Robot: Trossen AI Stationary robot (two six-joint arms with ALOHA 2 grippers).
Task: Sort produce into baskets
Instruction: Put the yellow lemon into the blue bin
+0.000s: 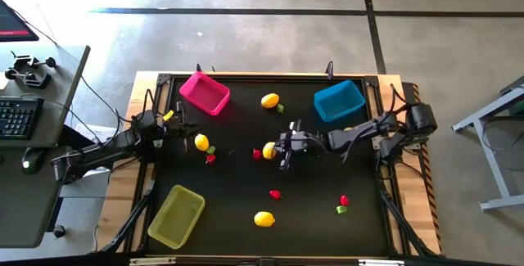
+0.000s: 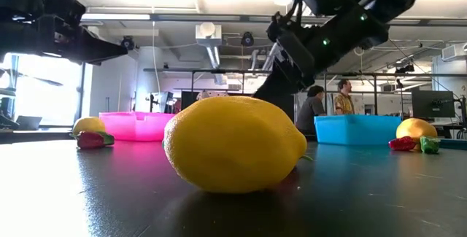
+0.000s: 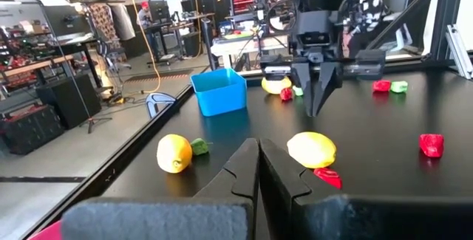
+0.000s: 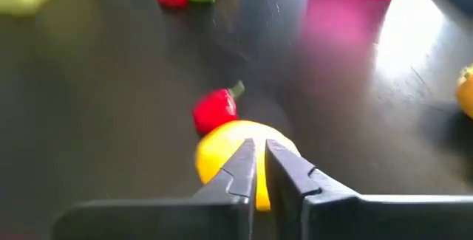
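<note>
The right gripper's [image 1: 282, 153] fingers [image 4: 244, 168] are almost pressed together, a thin slit between them, poised just above a yellow lemon [image 4: 235, 151] near the middle of the bench [image 1: 237, 200], pinching nothing. A small red piece [image 4: 215, 109] lies touching that lemon on its left, green stem tilted up and away. The left gripper's [image 1: 174, 119] fingers [image 3: 244, 170] are pressed together and empty, waiting at the left side of the bench by the pink basket [image 1: 204, 92]. Just right of them a second lemon [image 1: 201, 142] lies with a green piece beside it. A third lemon [image 1: 269, 100] sits at the far side between the pink basket and the blue basket [image 1: 338, 101], its long axis running left to right. A fourth lemon [image 1: 264, 218] lies near the front edge, long axis also left to right. The yellow-green basket [image 1: 175, 215] sits at the near left corner. More small red pieces [image 1: 275, 193] lie on the near half.
</note>
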